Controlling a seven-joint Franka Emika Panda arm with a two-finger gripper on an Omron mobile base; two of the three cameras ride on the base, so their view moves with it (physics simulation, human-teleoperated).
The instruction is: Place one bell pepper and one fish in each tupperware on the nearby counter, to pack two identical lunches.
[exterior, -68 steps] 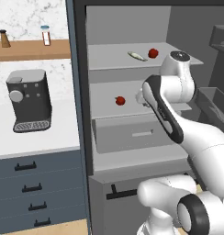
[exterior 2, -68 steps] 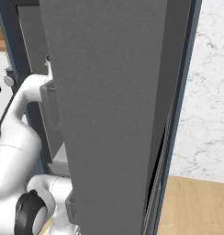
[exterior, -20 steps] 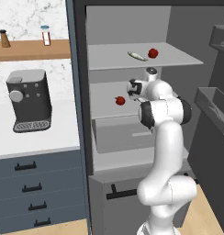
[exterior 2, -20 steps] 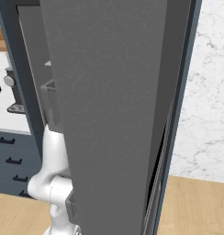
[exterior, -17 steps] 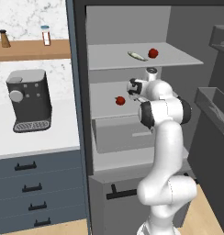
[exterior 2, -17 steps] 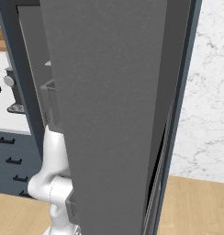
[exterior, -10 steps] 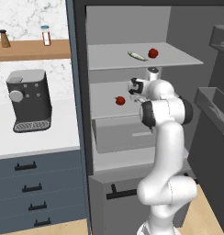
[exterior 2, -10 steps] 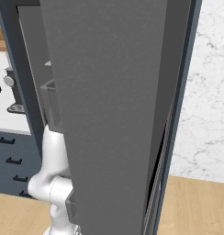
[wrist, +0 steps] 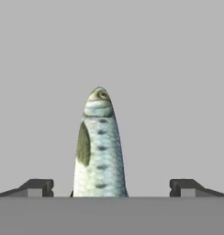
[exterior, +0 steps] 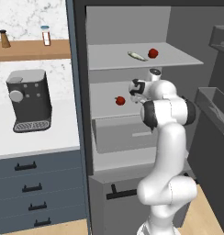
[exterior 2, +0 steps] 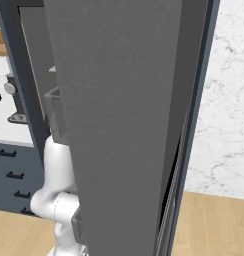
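A silvery scaled fish [wrist: 99, 151] lies on the grey fridge shelf, head pointing away, its body between my gripper [wrist: 111, 188] fingers, which stand wide open on either side without touching it. In the left base view my gripper [exterior: 133, 88] reaches into the fridge's middle shelf, just right of a red bell pepper [exterior: 120, 100]. A second fish [exterior: 137, 56] and a second red bell pepper [exterior: 153, 53] rest on the upper shelf. The white counter [exterior: 45, 135] lies to the fridge's left. The tupperware is out of view.
A dark coffee machine [exterior: 29, 98] stands on the counter, under a wooden shelf [exterior: 33, 49] with bottles. Below the middle fridge shelf is a grey drawer [exterior: 120, 135]. The open fridge door [exterior 2: 124, 115] blocks most of the right base view.
Since the oldest frames the arm has unfolded and reached into the middle fridge shelf. Over the last second it has barely moved, and the jaws have stayed open.
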